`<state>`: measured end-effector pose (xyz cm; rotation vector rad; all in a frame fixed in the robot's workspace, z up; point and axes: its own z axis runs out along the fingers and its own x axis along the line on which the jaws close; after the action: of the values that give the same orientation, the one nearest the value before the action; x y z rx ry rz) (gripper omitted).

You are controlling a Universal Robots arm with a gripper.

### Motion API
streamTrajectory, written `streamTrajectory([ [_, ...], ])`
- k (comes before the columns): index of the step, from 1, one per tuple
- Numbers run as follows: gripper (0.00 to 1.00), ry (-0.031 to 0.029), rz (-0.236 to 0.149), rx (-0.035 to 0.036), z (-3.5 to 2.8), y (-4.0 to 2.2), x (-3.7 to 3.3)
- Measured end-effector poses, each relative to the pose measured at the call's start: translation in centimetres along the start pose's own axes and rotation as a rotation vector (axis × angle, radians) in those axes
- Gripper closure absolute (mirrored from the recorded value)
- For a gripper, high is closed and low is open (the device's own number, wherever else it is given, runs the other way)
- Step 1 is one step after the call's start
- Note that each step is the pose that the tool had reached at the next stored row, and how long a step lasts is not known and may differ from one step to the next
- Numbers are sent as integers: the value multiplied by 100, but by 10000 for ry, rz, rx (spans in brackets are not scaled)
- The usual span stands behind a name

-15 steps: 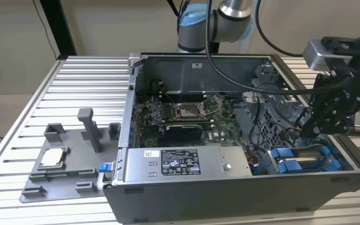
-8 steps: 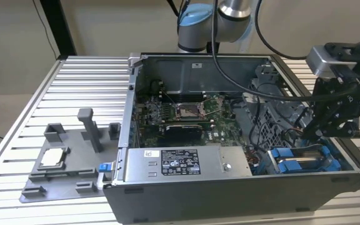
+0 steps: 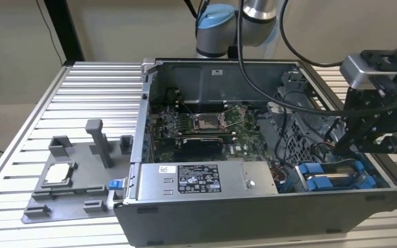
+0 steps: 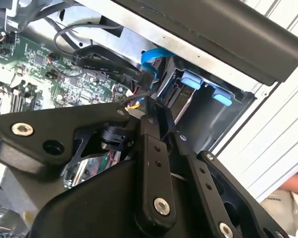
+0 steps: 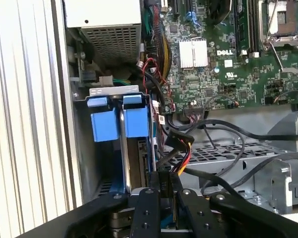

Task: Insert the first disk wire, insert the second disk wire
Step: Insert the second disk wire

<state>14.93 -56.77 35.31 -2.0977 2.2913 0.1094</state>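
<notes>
Pincer [image 5: 167, 182] closed on a disk wire plug, low at the drive bay.
In the first wrist view the disk wire [image 5: 182, 154] trails orange and yellow strands back toward the motherboard [image 5: 223, 74]. The pincer sits just beside the blue drive carriers [image 5: 124, 121], in the case [image 3: 254, 217] corner by the power supply [image 3: 205, 178]. It is probably gripped at the plug to line it up with a socket. Whether any wire is seated cannot be told.

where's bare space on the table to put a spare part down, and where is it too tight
Bare ribbed table lies on the exterior view's left of the open case, behind the grey fixture tray. Crowded: the drive bay corner, where the blue caddies, cables and the claw sit together.
</notes>
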Motion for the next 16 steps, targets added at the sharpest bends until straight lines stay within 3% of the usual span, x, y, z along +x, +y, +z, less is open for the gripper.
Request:
streamTrajectory([
  [8, 100, 2, -29, -3, 36, -61, 31],
  [16, 100, 1, -30, 0, 65, -71, 87],
])
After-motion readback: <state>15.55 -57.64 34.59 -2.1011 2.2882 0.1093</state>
